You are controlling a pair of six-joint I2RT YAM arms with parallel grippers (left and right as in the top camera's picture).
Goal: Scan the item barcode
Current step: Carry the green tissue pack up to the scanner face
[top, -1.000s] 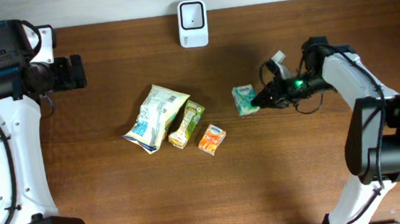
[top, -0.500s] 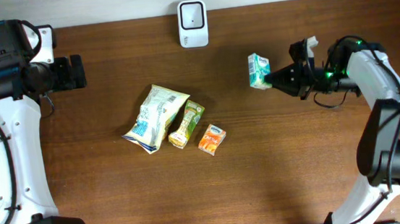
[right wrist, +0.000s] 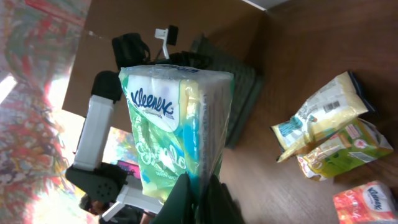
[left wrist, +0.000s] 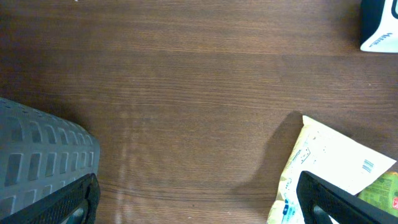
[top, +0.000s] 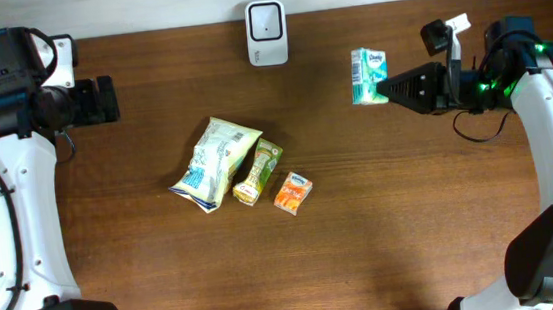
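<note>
- Dark wooden table (top: 413, 223) fills the overhead view; a white scanner (top: 266, 32) stands at its far edge, about the middle.
- Right gripper (top: 382, 88) is closed on a tissue pack (top: 369, 75) and carries it in the air, clear of the table. In the wrist view the fingers pinch the pack's (right wrist: 177, 124) lower edge.
- From the pack, the scanner lies to the robot's left and a little toward the far edge — well apart.
- The pack's long axis runs across the line of the gripper, roughly pointing to the far edge.
- The right arm is clearly the nearer one, and it has the item; I judge the coming move is a carry leftward, with a turn so that the barcode faces the scanner. Which face has the barcode I cannot tell.
- Left gripper (top: 101, 100) waits wide open at the left side, holding nothing.
- A snack bag (top: 215, 162), a green pouch (top: 258, 172) and an orange pack (top: 294, 192) lie on the table together — loose. A grey basket is clearly visible at the left.
</note>
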